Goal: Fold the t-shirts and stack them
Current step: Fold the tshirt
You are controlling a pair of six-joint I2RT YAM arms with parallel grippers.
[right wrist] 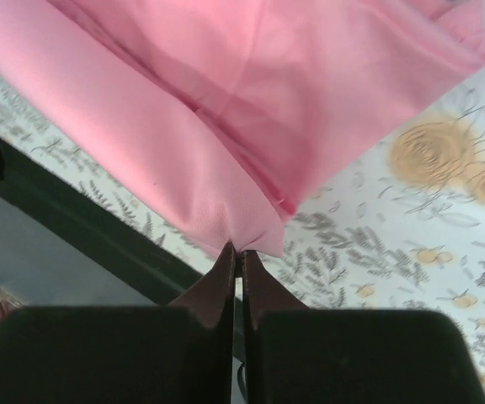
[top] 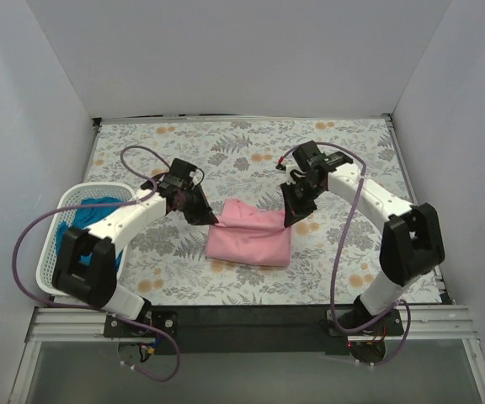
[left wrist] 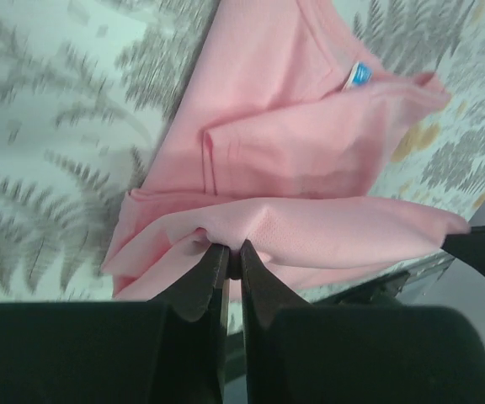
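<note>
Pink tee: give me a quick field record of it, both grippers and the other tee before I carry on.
pink tee: partly folded, lying mid table
left gripper: shut on pink tee's raised edge, left end
right gripper: shut on the same edge, right end
teal tee: bunched in basket, at table's left side
stack: not started, tees apart

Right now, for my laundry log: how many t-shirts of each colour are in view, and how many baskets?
pink t-shirt: 1
teal-blue t-shirt: 1, bunched in the basket
white basket: 1
Total: 3
</note>
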